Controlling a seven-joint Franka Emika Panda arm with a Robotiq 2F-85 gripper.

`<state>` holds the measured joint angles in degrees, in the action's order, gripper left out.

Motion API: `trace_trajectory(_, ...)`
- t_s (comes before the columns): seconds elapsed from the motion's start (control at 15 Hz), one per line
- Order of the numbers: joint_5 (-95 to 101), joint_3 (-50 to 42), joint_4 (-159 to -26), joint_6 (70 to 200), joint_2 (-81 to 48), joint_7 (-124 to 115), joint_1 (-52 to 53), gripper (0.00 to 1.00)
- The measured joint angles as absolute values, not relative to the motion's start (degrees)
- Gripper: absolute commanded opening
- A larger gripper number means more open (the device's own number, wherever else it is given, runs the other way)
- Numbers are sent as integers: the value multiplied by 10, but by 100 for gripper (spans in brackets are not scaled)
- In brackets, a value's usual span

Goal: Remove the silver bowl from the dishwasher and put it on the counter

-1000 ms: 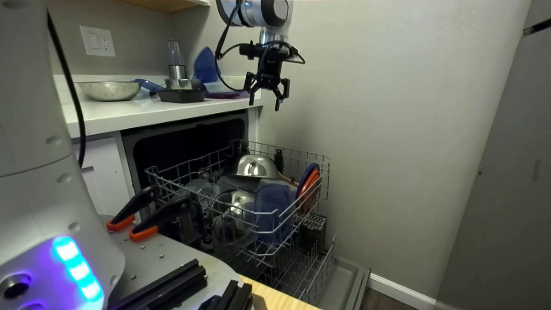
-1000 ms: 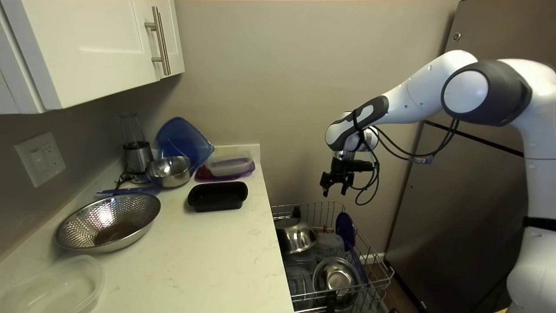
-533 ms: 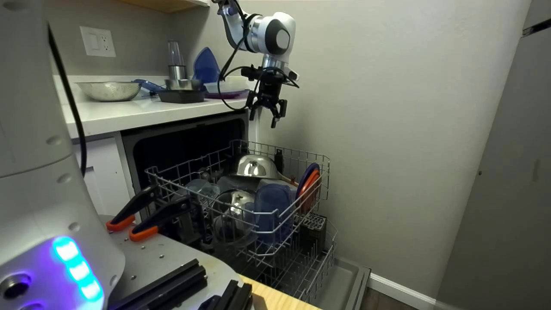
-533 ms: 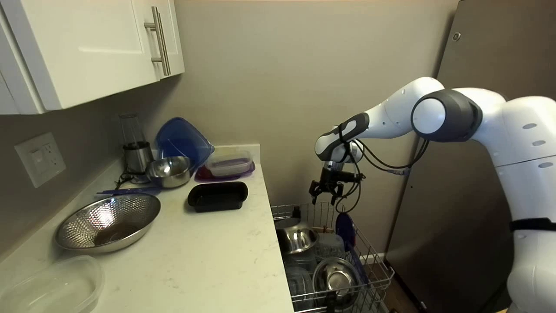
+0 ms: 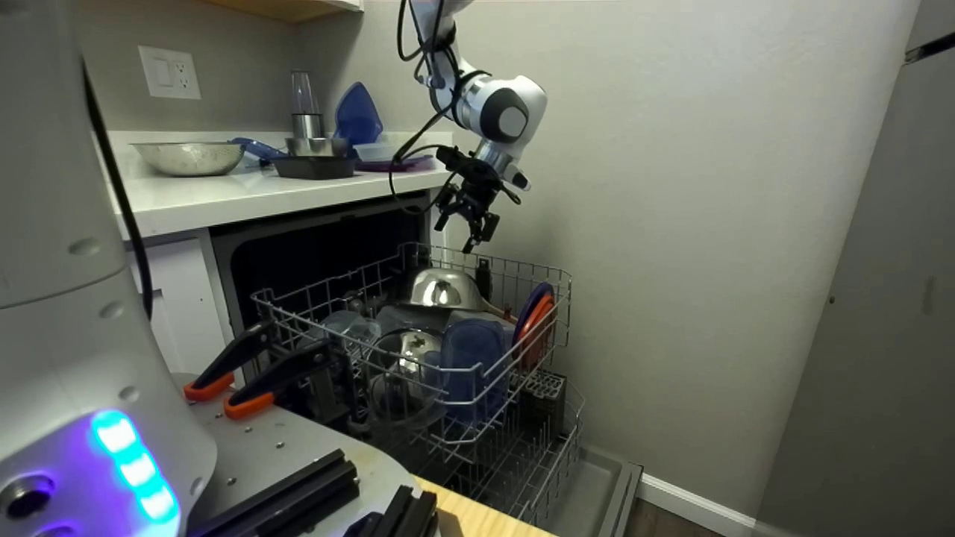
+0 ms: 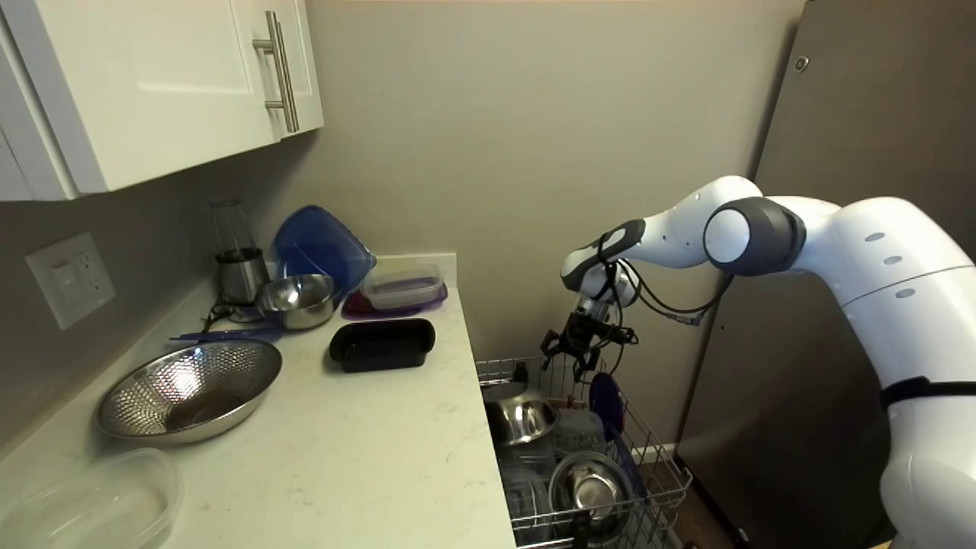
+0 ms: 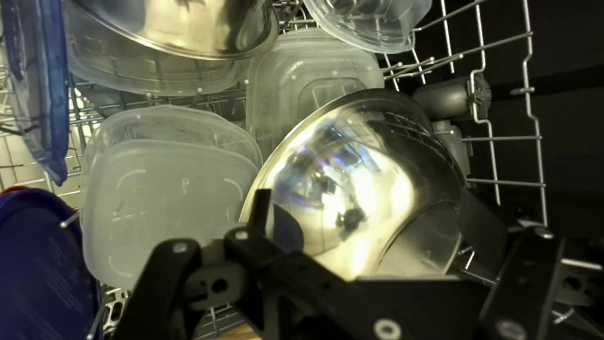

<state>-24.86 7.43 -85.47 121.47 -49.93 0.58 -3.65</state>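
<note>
1 gripper (image 5: 455, 236) above 1 silver bowl (image 5: 445, 289).

Silver bowl (image 7: 344, 189) gleams in wrist view: mirror-bright, white glare, violet-blue flecks, dark flank. We see black gripper (image 5: 453, 237), white arm (image 6: 907, 267) with charcoal joint bands (image 6: 774, 232). Dishwasher (image 5: 328, 246) shows black cavity, grey wire grid; counter (image 6: 381, 457) runs white, faintly veined. We also note colander (image 6: 191, 389), silver with dotted pattern; black pan (image 6: 383, 345); blue lid (image 6: 316, 244); black clamps (image 5: 282, 375) with orange ends; base lights (image 5: 138, 470), cyan and white, purple glow around them.
</note>
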Motion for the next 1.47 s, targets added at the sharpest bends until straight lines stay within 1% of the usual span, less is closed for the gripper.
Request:
trace_trajectory(0.4,-297,79,-797,1197,-565,-6,-59,100)
trace_trajectory(1.47,-297,79,-795,1198,-568,-6,-57,100)
